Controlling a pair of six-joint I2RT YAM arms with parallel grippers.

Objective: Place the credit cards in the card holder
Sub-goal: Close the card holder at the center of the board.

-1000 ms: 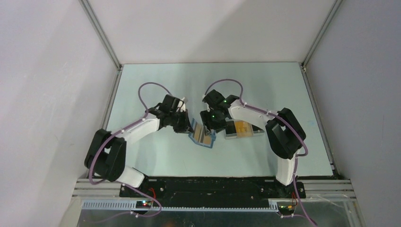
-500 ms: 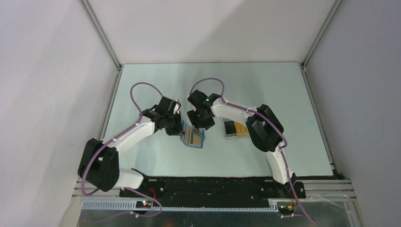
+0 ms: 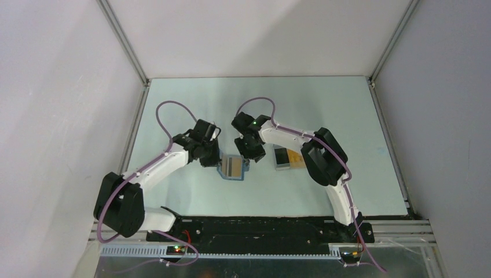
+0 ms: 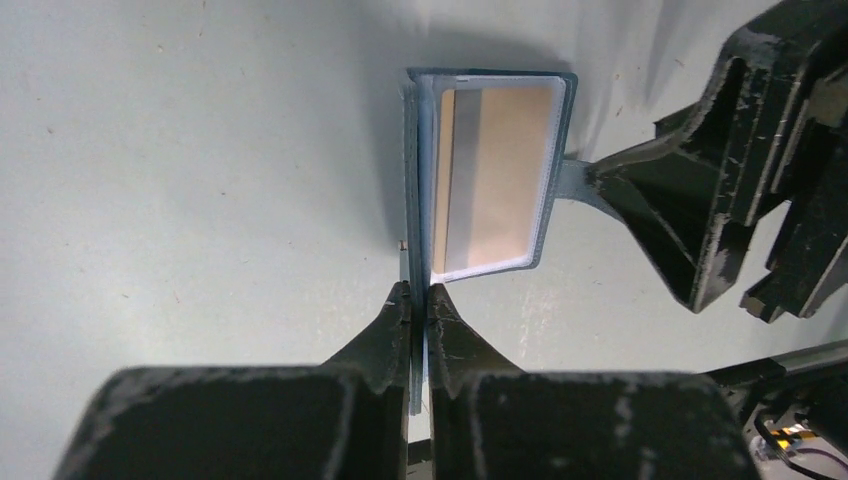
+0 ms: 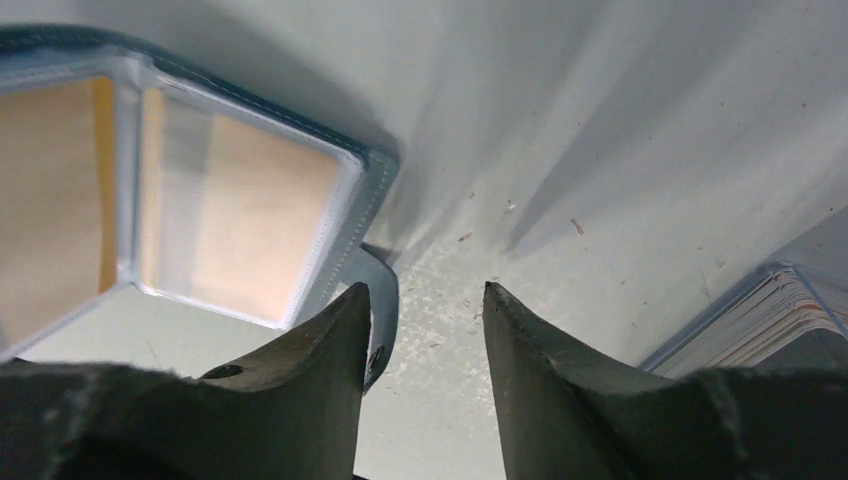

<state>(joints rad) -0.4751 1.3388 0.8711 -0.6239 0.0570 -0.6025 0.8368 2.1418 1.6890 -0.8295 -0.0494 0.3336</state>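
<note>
The blue card holder (image 3: 233, 168) lies open at the table's middle, a yellow-orange credit card (image 4: 500, 170) showing behind its clear pocket (image 5: 240, 215). My left gripper (image 4: 420, 295) is shut on the holder's upright blue cover (image 4: 412, 200), and it sits just left of the holder (image 3: 215, 158). My right gripper (image 5: 425, 290) stands open at the holder's right edge (image 3: 249, 157). The holder's blue closing tab (image 5: 383, 300) lies inside the gap, next to the left finger (image 5: 330, 340). More credit cards (image 3: 295, 156) are stacked to the right.
A clear tray (image 3: 280, 158) with the stacked cards stands right of the holder; its corner (image 5: 770, 310) shows close to my right finger. Grey walls and metal rails enclose the table on three sides.
Both arms and the card holder have shifted left, away from the tray. My right gripper's jaws have narrowed a little beside the tab. The left grip is unchanged.
</note>
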